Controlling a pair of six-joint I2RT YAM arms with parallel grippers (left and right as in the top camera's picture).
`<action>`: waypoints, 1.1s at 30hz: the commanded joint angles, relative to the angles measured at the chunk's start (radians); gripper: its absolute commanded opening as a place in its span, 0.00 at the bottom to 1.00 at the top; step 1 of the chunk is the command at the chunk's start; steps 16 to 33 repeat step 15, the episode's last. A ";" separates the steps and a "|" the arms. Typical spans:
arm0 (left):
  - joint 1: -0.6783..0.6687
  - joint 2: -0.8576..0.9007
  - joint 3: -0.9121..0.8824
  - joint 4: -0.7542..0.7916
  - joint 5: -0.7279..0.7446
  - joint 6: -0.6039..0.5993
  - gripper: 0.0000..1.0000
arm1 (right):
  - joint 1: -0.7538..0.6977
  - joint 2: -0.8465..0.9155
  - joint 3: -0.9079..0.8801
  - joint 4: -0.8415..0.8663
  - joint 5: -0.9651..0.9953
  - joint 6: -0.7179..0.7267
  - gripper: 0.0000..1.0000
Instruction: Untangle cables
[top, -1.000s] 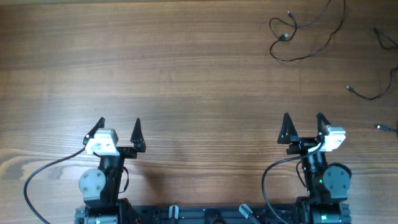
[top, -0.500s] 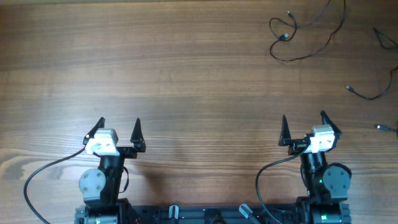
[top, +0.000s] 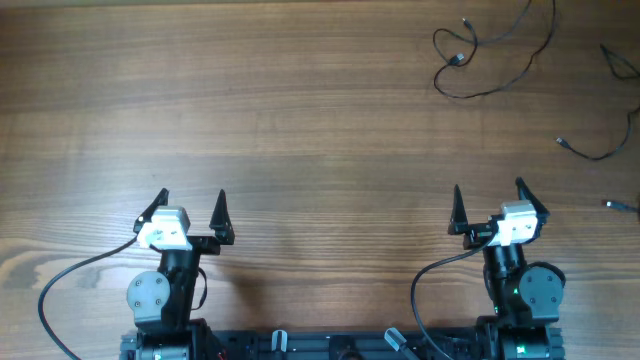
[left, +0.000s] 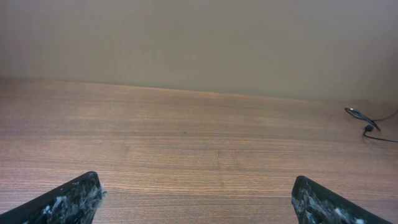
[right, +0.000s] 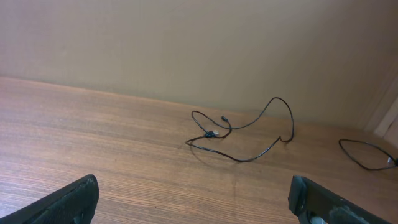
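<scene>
A thin black cable (top: 486, 56) lies looped at the far right of the table, its small plug ends near the loop. It also shows in the right wrist view (right: 239, 138) and its edge in the left wrist view (left: 367, 124). A second thin black cable (top: 612, 115) lies apart from it along the right edge and shows in the right wrist view (right: 367, 155). My left gripper (top: 192, 205) is open and empty near the front left. My right gripper (top: 487, 195) is open and empty near the front right, well short of the cables.
A small plug end (top: 616, 205) lies at the right table edge. The wooden table (top: 300, 130) stretches across the view. The arm bases and their thicker black wires (top: 60, 290) sit along the front edge.
My right gripper has turned slightly at the wrist. The left arm and the cables have not moved.
</scene>
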 joint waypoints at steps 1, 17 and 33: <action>0.006 -0.007 -0.008 0.002 0.011 0.016 1.00 | -0.005 -0.006 -0.001 0.003 -0.002 -0.010 1.00; 0.006 -0.007 -0.008 0.002 0.011 0.016 1.00 | -0.005 -0.006 -0.001 0.003 -0.002 -0.010 1.00; 0.006 -0.007 -0.008 0.002 0.011 0.016 1.00 | -0.005 -0.006 -0.001 0.003 -0.002 -0.010 1.00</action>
